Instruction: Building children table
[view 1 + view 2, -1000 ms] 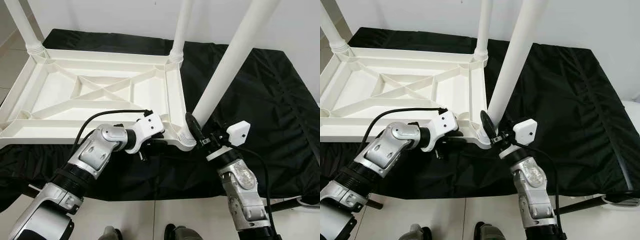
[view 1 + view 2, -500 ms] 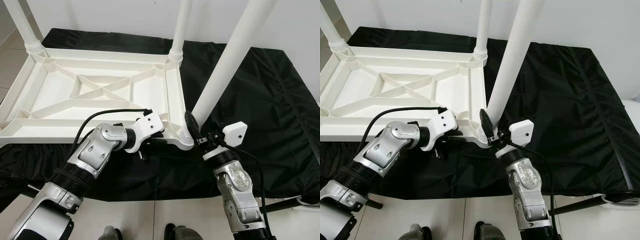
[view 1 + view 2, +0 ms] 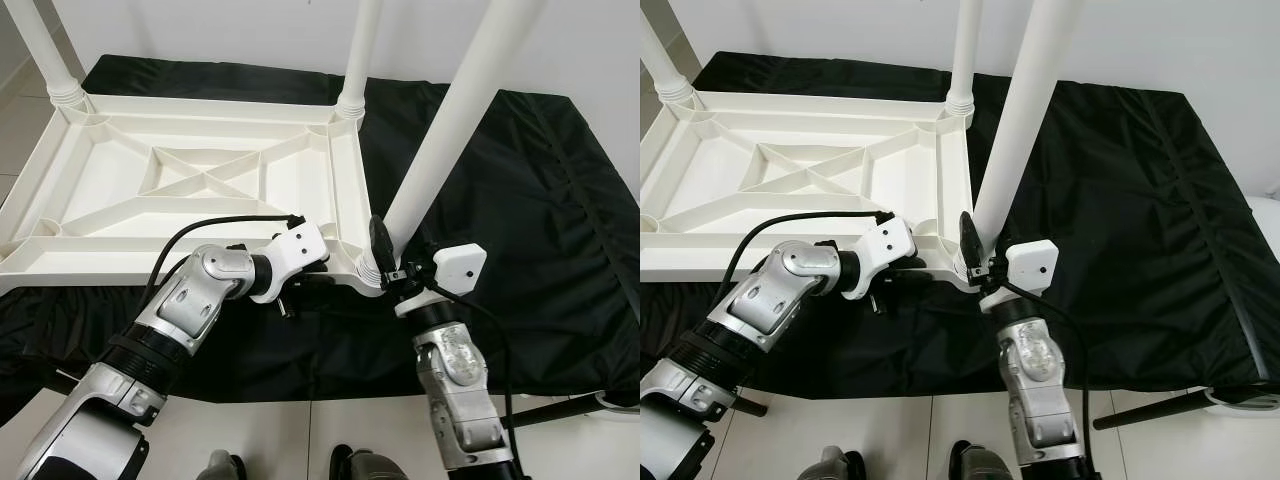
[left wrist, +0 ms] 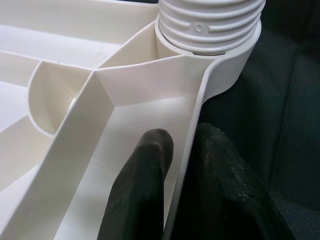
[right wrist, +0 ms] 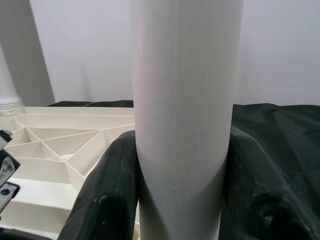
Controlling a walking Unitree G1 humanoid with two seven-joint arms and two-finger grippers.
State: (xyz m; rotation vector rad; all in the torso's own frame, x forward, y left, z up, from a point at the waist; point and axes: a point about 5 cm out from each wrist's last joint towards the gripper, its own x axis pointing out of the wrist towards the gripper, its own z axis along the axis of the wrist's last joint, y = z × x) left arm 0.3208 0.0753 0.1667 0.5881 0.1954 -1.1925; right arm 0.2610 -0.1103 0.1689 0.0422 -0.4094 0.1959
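Note:
The white plastic tabletop [image 3: 110,190] lies upside down on a black cloth. A long white leg [image 3: 450,120] stands in the threaded socket [image 4: 210,25] at its near right corner. My right gripper [image 3: 385,255] is shut on this leg just above the socket, and the black fingers [image 5: 112,185] press it from both sides. My left gripper [image 3: 305,285] is shut on the tabletop's near rim [image 4: 187,135] beside that corner, one finger inside the rim and one outside. Two more legs stand at the far right corner [image 3: 358,50] and far left corner [image 3: 45,50].
The black cloth [image 3: 520,200] stretches out to the right of the tabletop and hangs over the near edge. A white wall [image 3: 840,30] rises behind. Tile floor [image 3: 300,440] and a dark bar [image 3: 1160,408] lie at the bottom.
My right wrist has swung left around the base of the leg, staying clamped, and the forearm now stands more upright. The left gripper has held its place on the rim.

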